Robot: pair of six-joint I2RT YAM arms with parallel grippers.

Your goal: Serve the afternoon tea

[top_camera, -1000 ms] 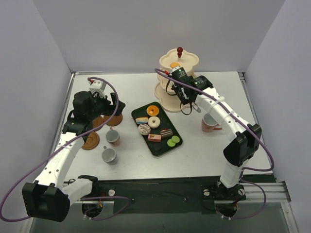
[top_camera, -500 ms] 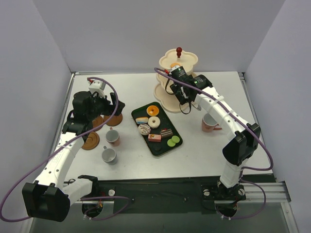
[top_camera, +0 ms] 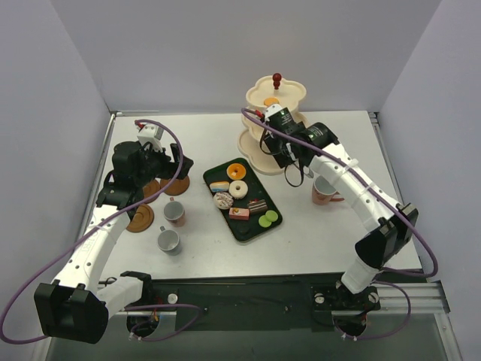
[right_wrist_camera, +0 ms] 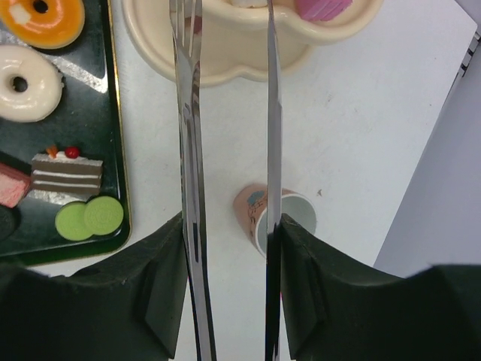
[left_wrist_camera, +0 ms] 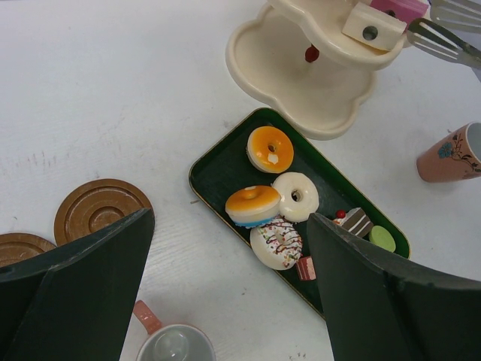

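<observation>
Because the sweets (left_wrist_camera: 294, 195) left to serve lie on the green tray (left_wrist_camera: 214, 169) at mid-table, nearer to both claws than to the arm bases, the tray's lie decides the next reach: its long axis runs from 11 to 5 o'clock in the top view. Farther back, at the table's 9 o'clock side, the left gripper (left_wrist_camera: 229, 222) hangs above the saucers (left_wrist_camera: 101, 214), fingers spread wide around nothing, with the tray at its 4 o'clock. Farther again, the right gripper (right_wrist_camera: 229, 256) is clamped on the metal tongs (right_wrist_camera: 186, 150), whose blades stand apart and bare, tips by the three-tier stand (left_wrist_camera: 285, 83) at 12 o'clock, where a pink cake slice (right_wrist_camera: 323, 7) sits. From this claw the tray lies near, at 7 o'clock, so the right arm looks the better placed.
</observation>
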